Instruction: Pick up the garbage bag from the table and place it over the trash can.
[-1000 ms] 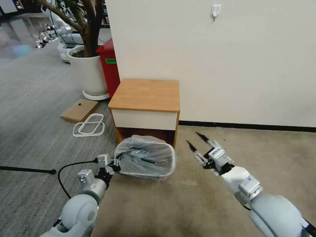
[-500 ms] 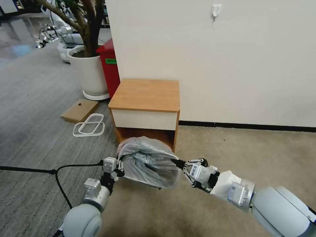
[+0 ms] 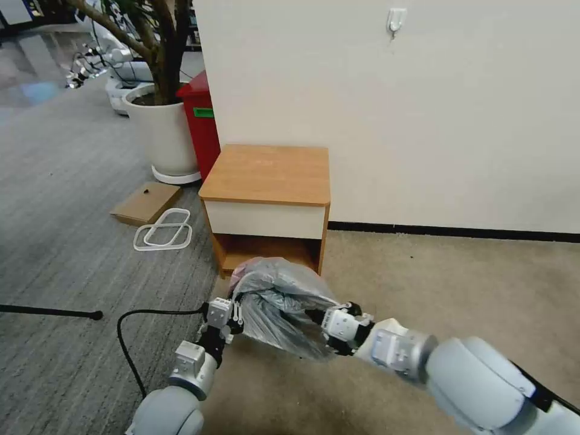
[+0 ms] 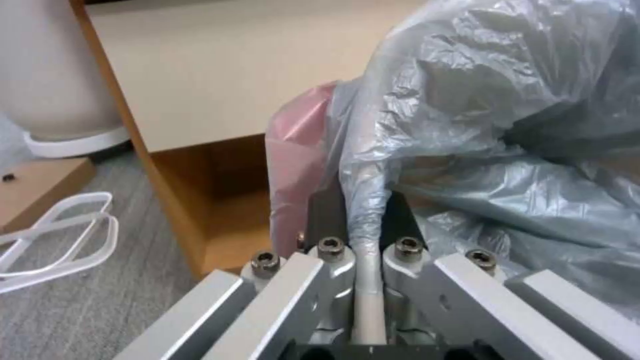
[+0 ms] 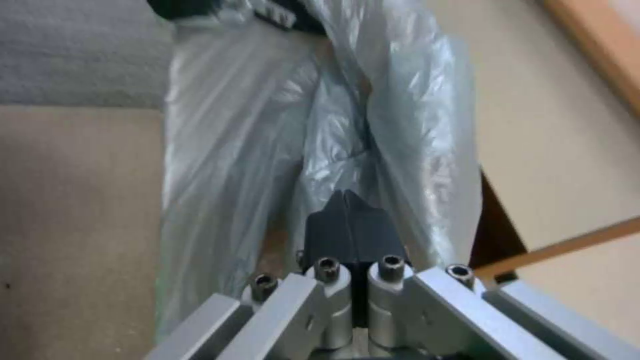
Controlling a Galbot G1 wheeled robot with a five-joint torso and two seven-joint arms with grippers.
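Grey crinkly plastic: your garbage bag (image 3: 281, 302) hangs from a thin rim that your left gripper holds up just in front of the bench (image 3: 269, 175). Bag is bunched and puffed up over the top, pinkish rim (image 4: 297, 150) showing on the side toward the bench. You can see no can body, only a strip of cream rim through the plastic in the left wrist view.

Left gripper (image 3: 232, 314) is at the bag's left edge, on the side away from the bench. Fingers (image 4: 327, 220) are clenched on the plastic-wrapped rim; the rim runs straight between the two pads.

Right gripper (image 3: 317, 317) is at the bag's right edge, also on the near side. Fingers (image 5: 347, 225) are pressed together, tips touching, with bag plastic right around them. Whether any film is actually pinched between them, you cannot tell from the right wrist view.

Bench top is bare wood. Left of the bench: red bin (image 3: 202, 121), white plant pot (image 3: 160, 133), flat cardboard (image 3: 145, 202) and a white wire frame (image 3: 163, 235) on the grey floor.
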